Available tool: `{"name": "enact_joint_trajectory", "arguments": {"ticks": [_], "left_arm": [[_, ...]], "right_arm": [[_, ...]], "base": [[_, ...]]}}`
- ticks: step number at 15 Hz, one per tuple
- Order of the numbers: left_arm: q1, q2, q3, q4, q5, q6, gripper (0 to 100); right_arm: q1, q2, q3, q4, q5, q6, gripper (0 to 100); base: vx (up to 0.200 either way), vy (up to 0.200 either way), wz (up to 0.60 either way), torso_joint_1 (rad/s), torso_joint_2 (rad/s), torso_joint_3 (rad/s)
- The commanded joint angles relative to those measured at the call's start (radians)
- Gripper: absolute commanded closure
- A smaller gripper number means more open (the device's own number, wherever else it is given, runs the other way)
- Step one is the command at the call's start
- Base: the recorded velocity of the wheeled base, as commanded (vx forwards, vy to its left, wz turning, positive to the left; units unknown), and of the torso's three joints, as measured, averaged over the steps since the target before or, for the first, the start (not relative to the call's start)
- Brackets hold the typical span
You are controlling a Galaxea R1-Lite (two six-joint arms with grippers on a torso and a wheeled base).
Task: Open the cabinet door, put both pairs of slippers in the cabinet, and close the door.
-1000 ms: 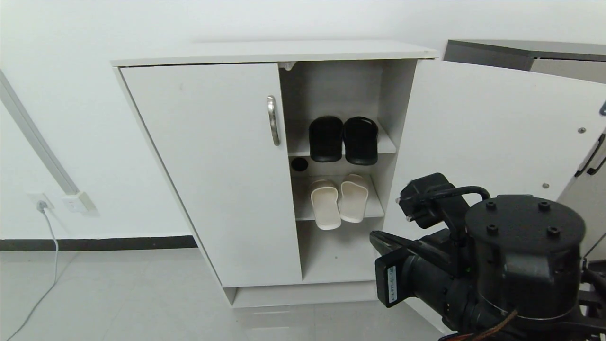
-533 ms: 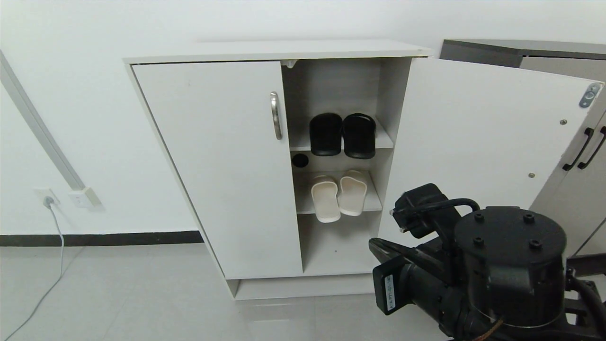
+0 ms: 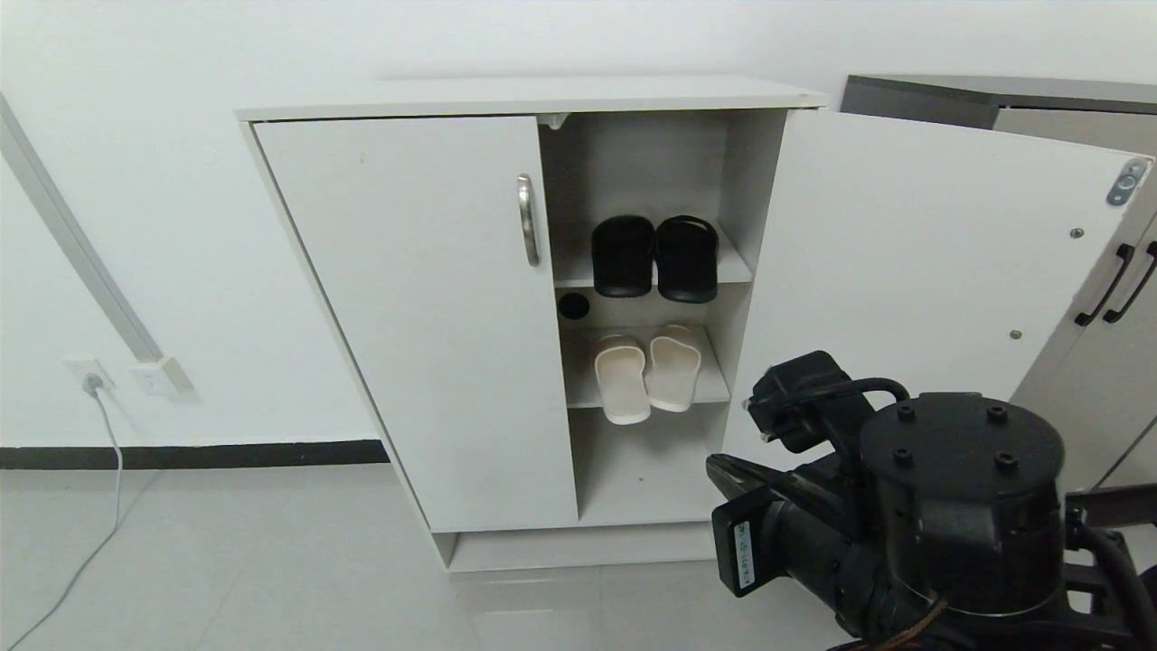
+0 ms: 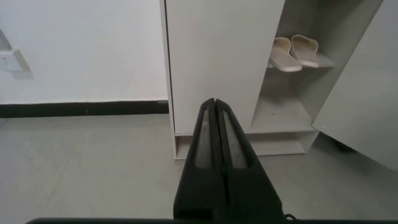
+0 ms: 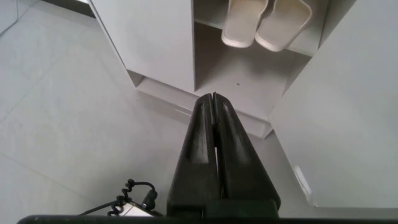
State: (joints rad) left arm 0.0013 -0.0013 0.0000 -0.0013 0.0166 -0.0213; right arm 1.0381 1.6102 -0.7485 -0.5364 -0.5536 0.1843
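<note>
The right arm [image 3: 904,506] is held low at the front right of the cabinet [image 3: 542,95], bent at the elbow, its forearm laid toward the foot of the right door [image 3: 904,271]. The right gripper [image 5: 214,98] is seen pressed together, fingertip against fingertip, pinching nothing; it hangs above the floor [image 5: 74,118], aimed at the cabinet's base and touching neither the cabinet nor the door. The left gripper [image 4: 214,102] is likewise squeezed together on itself, with nothing between its fingers, and is pointed over the floor at the plinth beneath the left door [image 3: 416,316]. Both pairs are found inside the cabinet: the black slippers [image 3: 655,258] are set side by side on the upper shelf [image 3: 737,271], and the white slippers [image 3: 646,375] are laid on the middle shelf [image 3: 714,389], one of them jutting past the shelf's front edge. The left door is kept closed, its metal handle [image 3: 527,221] upright along the inner edge, while the right door is swung wide open, close beside the right arm. A grey cabinet [image 3: 1112,362] is placed just behind the open door. On the wall to the left a socket [image 3: 86,375] is fitted, from which a cable [image 3: 90,533] is trailed down to the floor.
</note>
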Motion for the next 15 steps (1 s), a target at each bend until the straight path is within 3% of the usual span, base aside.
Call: {"name": "enact_joint_trajectory", "arguments": {"ticks": [1,6,15], "left_arm": [[0.0,0.001,0.0,0.0,0.0,0.0,100],[0.0,0.001,0.0,0.0,0.0,-0.002,100],[0.0,0.001,0.0,0.0,0.002,-0.002,100]], "right_arm": [[0.0,0.004,0.001,-0.001,0.0,0.0,100],[0.0,0.004,0.001,0.001,-0.002,-0.002,100],[0.0,0.005,0.001,0.003,-0.002,-0.003,100]], "base": [[0.0,0.0,0.0,0.0,0.0,0.0],[0.0,0.0,0.0,0.012,-0.15,-0.233],[0.0,0.0,0.0,0.097,-0.5,-0.351]]}}
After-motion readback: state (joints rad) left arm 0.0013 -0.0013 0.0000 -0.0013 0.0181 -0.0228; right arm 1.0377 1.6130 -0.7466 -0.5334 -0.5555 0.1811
